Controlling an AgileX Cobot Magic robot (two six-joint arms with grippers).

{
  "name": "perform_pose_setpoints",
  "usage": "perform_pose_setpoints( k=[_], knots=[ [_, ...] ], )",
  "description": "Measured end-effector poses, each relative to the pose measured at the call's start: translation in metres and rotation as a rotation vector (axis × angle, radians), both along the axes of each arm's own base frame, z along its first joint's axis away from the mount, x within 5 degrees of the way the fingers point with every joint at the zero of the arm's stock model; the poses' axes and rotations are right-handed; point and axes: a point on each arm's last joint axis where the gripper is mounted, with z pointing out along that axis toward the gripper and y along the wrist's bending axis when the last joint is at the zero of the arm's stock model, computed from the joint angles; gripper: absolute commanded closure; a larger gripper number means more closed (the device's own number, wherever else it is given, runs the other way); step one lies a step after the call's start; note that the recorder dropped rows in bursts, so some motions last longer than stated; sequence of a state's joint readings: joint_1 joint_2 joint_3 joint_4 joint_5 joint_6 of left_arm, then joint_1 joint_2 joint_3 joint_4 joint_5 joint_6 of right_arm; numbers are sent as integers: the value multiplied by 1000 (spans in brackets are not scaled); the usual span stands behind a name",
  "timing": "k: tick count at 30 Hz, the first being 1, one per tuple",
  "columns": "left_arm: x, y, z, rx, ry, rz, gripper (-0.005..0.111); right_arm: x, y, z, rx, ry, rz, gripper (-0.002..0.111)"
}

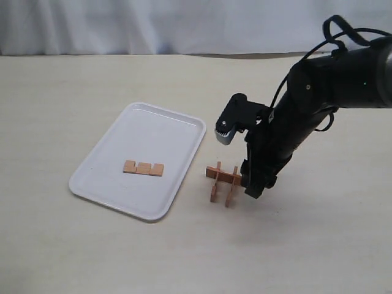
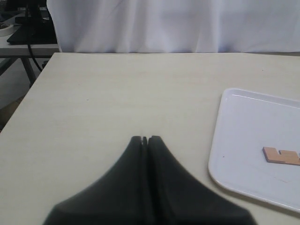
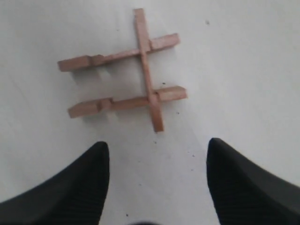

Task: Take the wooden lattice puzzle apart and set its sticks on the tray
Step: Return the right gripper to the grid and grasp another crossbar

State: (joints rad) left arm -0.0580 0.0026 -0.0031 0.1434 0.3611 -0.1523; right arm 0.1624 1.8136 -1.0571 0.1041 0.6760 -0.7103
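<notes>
One notched stick (image 1: 143,168) lies flat on the white tray (image 1: 153,119), near its middle. Three more sticks are interlocked as the wooden lattice puzzle (image 1: 223,180), two parallel ones crossed by a third. It stands on the table (image 1: 73,245) just beside the tray's right edge. The right gripper (image 3: 157,154) is low at the puzzle with its fingers spread wide. In the wrist view the puzzle is just ahead of the fingertips, apart from them. The left gripper (image 2: 145,139) has its fingers pressed together on nothing, held up well away from the tray.
</notes>
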Motion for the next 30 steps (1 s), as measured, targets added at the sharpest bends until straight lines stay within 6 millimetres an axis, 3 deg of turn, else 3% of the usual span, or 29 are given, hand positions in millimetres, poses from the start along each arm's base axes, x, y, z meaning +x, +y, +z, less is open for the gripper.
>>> perform_pose_setpoints(
  k=[6,27,30],
  knots=[
    [0,0,0,0,0,0,107,-2,12,-11,-11,35,52,56],
    [0,0,0,0,0,0,107,5,9,-35,-69,46,45,56],
    [0,0,0,0,0,0,107,5,7,-40,-90,56,44,62]
  ],
)
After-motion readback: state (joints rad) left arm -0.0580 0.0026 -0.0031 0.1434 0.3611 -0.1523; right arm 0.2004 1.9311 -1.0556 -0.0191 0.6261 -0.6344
